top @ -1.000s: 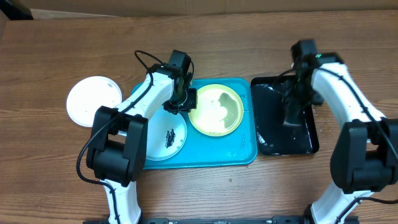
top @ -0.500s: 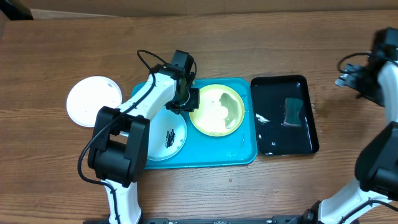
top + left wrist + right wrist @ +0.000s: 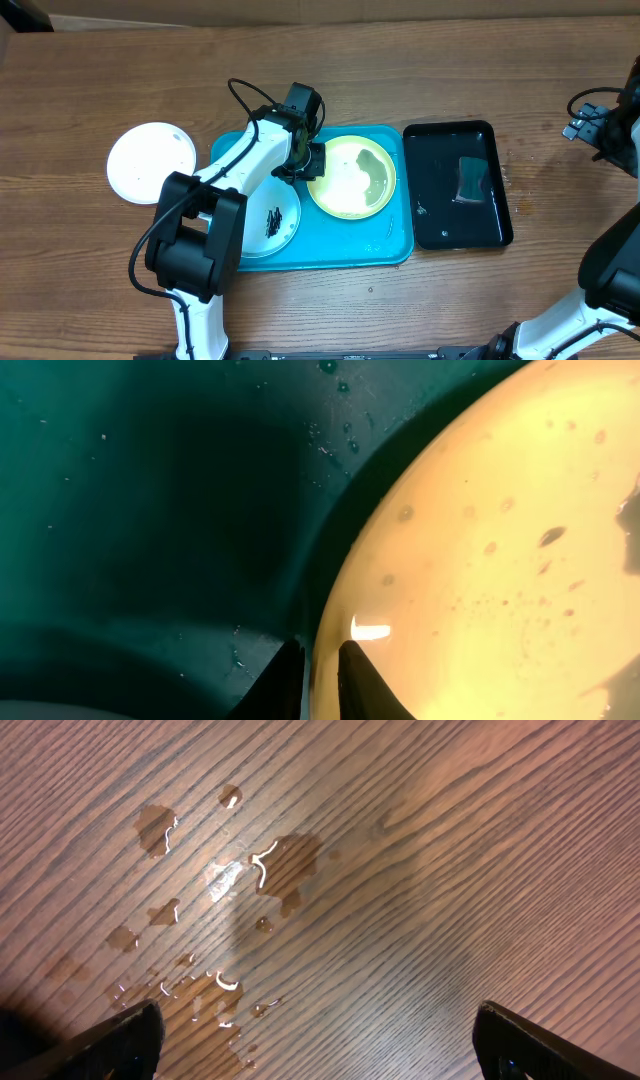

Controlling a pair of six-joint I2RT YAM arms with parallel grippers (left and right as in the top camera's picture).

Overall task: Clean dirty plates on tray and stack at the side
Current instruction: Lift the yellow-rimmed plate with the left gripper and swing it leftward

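Note:
The lime-green plate (image 3: 352, 178) lies wet at the right of the turquoise tray (image 3: 390, 245). My left gripper (image 3: 308, 165) is shut on its left rim. In the left wrist view the plate's edge (image 3: 330, 610) runs between the two dark fingertips of the left gripper (image 3: 322, 655). A light blue plate (image 3: 270, 220) with dark specks sits at the tray's left. The white plate (image 3: 151, 162) rests on the table left of the tray. My right gripper (image 3: 588, 125) hangs open at the far right, over bare wood in the right wrist view, right gripper (image 3: 320, 1035) holding nothing.
A black glossy tray (image 3: 440, 230) stands right of the turquoise one, wet, with a dark sponge (image 3: 470, 180) lying in it. Water drops (image 3: 250, 870) dot the wood under my right gripper. A cable loops above the left arm.
The right arm has left the black tray and swung to the far right, its jaws opening; the sponge stays in the black tray. The left gripper and green plate shifted slightly right.

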